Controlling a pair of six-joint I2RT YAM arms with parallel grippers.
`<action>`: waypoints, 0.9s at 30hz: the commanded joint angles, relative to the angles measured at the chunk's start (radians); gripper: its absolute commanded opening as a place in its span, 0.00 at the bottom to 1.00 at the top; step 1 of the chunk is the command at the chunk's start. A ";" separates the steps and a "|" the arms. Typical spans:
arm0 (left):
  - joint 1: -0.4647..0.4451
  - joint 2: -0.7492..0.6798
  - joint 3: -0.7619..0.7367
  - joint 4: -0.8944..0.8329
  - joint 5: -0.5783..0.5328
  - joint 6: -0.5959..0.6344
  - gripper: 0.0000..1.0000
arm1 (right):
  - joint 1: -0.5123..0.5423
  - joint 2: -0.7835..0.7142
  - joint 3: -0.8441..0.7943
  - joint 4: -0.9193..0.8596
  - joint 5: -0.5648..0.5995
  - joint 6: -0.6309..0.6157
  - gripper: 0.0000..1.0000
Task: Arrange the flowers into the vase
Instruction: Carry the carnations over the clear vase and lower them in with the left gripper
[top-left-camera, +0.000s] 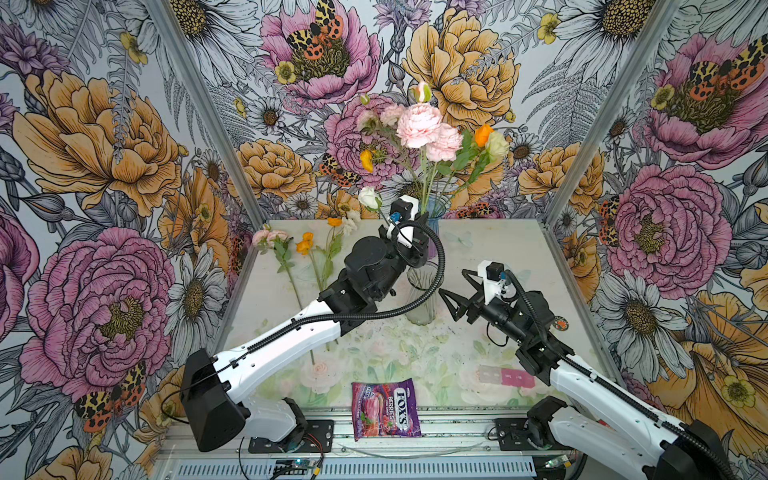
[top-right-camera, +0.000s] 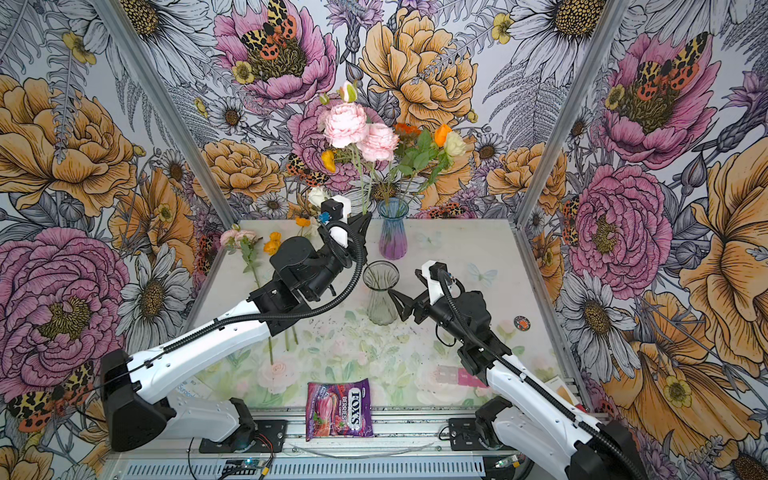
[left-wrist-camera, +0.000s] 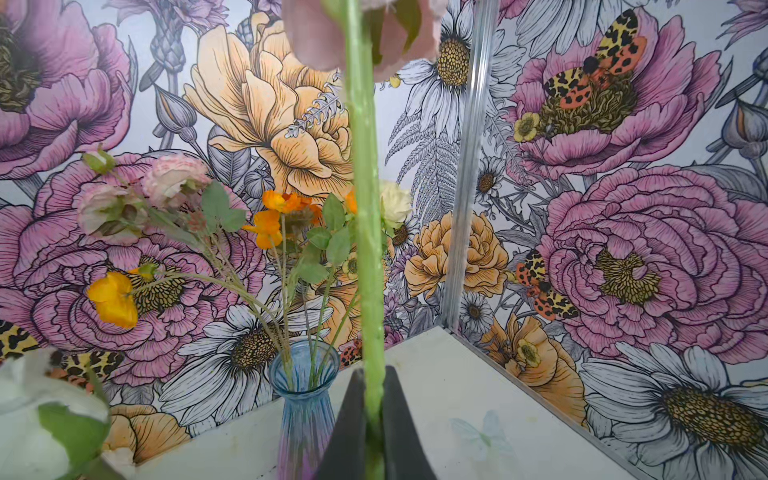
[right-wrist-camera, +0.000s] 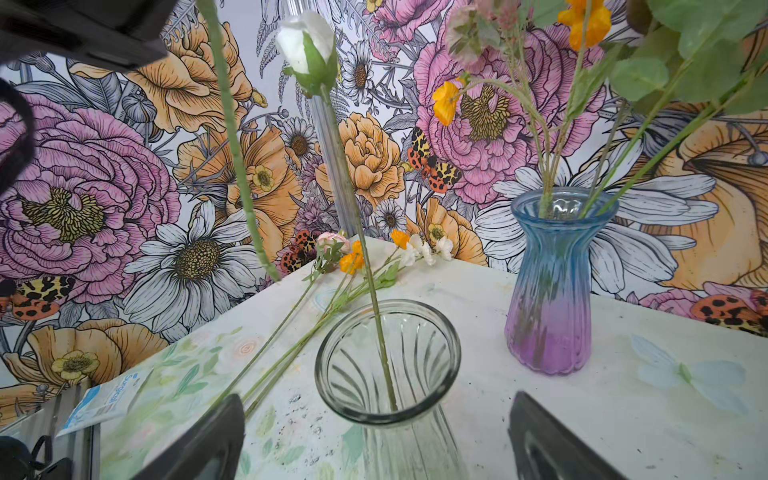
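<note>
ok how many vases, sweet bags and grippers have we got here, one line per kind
vases: 2, a clear vase and a blue-purple vase
sweet bags: 1, the purple sweet bag
grippers: 2, the left gripper shut on a green stem, the right gripper open
total: 5

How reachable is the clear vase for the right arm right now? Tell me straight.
Probably yes. The right gripper is open and faces the clear vase from close by, with nothing between them.
</note>
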 joint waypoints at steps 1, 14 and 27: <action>0.007 0.058 0.021 0.049 0.070 -0.002 0.00 | -0.010 -0.098 -0.018 -0.099 -0.028 0.015 1.00; 0.015 0.231 -0.043 0.171 0.193 -0.038 0.00 | -0.013 -0.214 0.037 -0.388 -0.095 0.027 1.00; 0.039 0.206 -0.182 0.152 0.172 -0.058 0.00 | -0.014 -0.202 0.034 -0.382 -0.111 0.034 1.00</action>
